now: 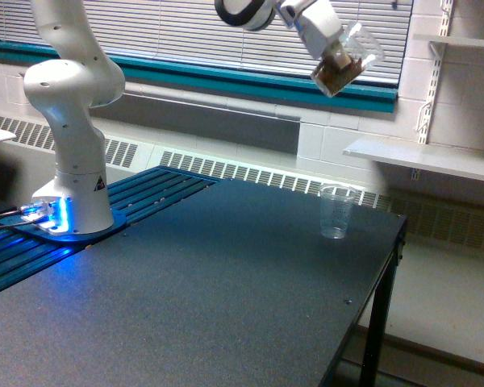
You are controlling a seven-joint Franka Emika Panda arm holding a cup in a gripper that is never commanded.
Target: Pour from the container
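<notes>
High at the top of the exterior view, my gripper [332,50] is shut on the container [341,68], a small clear jar with brown bits showing through. The jar is tilted, its brown-filled end pointing down toward the view's left and its clear end up toward the right. It hangs well above the table, roughly over a taller clear plastic cup [335,211] that stands upright and looks empty near the table's far right corner. The fingers are partly hidden by the jar.
The dark table [226,290] ends at a right edge by the cup, with floor beyond. My white arm base [73,161] stands at the view's left on a blue-lit slatted platform. Window blinds, a radiator and white wall shelves [423,157] lie behind.
</notes>
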